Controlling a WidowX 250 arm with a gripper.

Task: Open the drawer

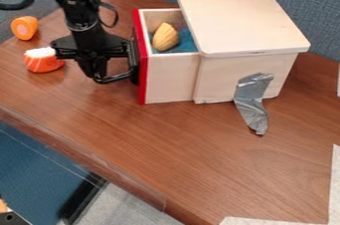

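while the arm [74, 7] came in from the upper left, the tool [100, 67] hung down just left of the drawer [170, 78], right up by its red front [141, 89]. couldn't tell whether the tool was spread or pressed together; black parts overlapped there, so contact was unclear too.

drawer was partway out of the pale wooden box [240, 22], sticking out to the left in view, back end still inside the box. inside it: a yellow ridged toy piece [164, 37] leaning toward the left, blue material [187, 41] beside and behind it. box sat upright on the brown wood surface [179, 154], flat top overhanging the front side a bit. grey tape [251, 100] was stuck low on that side, loose end running down onto the surface.

left of the tool: orange-and-white toy piece [43, 60] near it, round orange piece [24, 28] with a paler center farther up, close to the surface's edge. the two were apart. black cable [25, 3] looped off the arm at upper left. blue-grey partition [302, 5] stood behind the box.
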